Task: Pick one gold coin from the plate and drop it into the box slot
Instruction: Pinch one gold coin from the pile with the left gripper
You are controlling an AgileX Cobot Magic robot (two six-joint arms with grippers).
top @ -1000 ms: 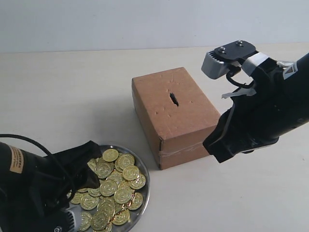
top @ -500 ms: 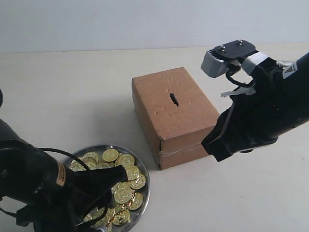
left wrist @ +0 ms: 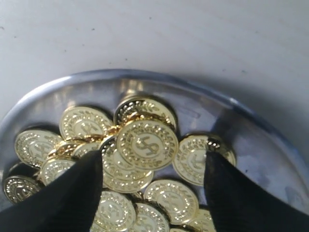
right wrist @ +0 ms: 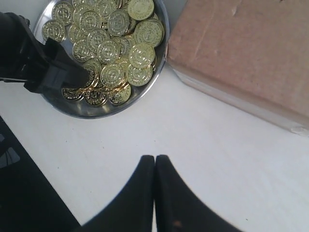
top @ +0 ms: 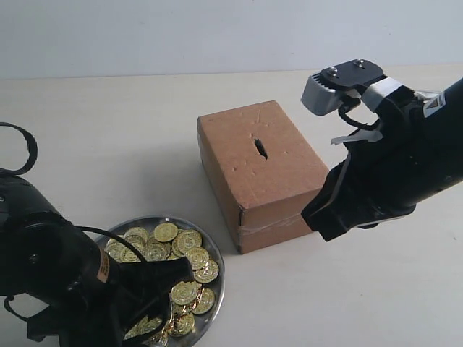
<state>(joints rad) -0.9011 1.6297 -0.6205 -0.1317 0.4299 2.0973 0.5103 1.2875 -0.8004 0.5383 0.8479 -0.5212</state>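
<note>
The silver plate sits at the front left, heaped with gold coins. My left gripper hangs low over the heap, open. In the left wrist view its black fingers straddle several coins, with a dollar-sign coin just beyond the left gripper; nothing is held. The brown box stands in the middle, its dark slot facing up. My right gripper hovers beside the box's near right corner, shut and empty, with the right gripper over bare table.
The plate rim curves just beyond the coins. In the right wrist view the plate lies close to the taped end of the box. A white wall runs behind the pale table.
The left arm has swung toward the near side of the plate, and its gripper now sits lower among the coins. The right arm and box have not moved.
</note>
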